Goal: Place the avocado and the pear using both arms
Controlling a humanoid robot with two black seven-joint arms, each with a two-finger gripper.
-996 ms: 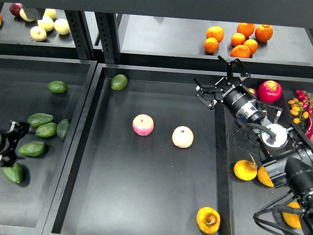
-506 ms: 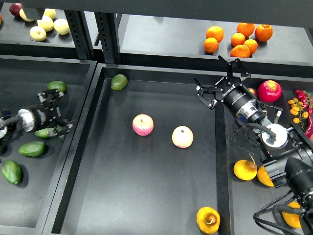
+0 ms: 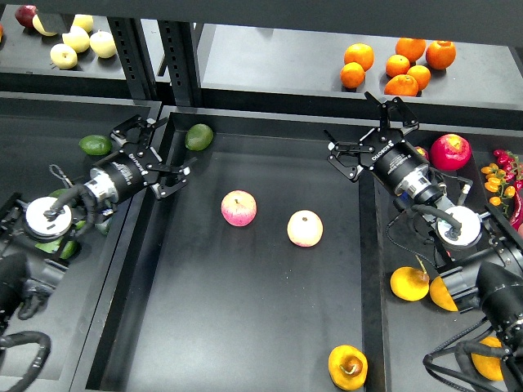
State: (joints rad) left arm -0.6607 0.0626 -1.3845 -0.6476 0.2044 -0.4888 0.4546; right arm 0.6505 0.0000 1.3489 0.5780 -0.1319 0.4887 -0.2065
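Note:
The pear (image 3: pixel 348 367), golden yellow-orange with a dark brown hollow, lies at the front right of the centre tray (image 3: pixel 245 327). Dark green avocados in the left tray are mostly hidden under my left arm; a bit of one (image 3: pixel 69 246) shows. A lighter, rounder green avocado (image 3: pixel 198 136) lies at the centre tray's back left corner. My left gripper (image 3: pixel 166 153) is open and empty over the wall between the left and centre trays, just left of that avocado. My right gripper (image 3: pixel 360 133) is open and empty above the centre tray's back right edge.
Two pink-and-yellow apples (image 3: pixel 239 208) (image 3: pixel 305 228) lie mid-tray. Another green avocado (image 3: pixel 96 145) lies in the left tray. Oranges (image 3: pixel 398 65) sit on the back shelf. A red apple (image 3: pixel 451 152) and yellow fruit (image 3: pixel 409 283) lie in the right tray.
My left arm has swung from the front left up and to the right across the left tray, and now covers the avocados there. The right arm has not moved.

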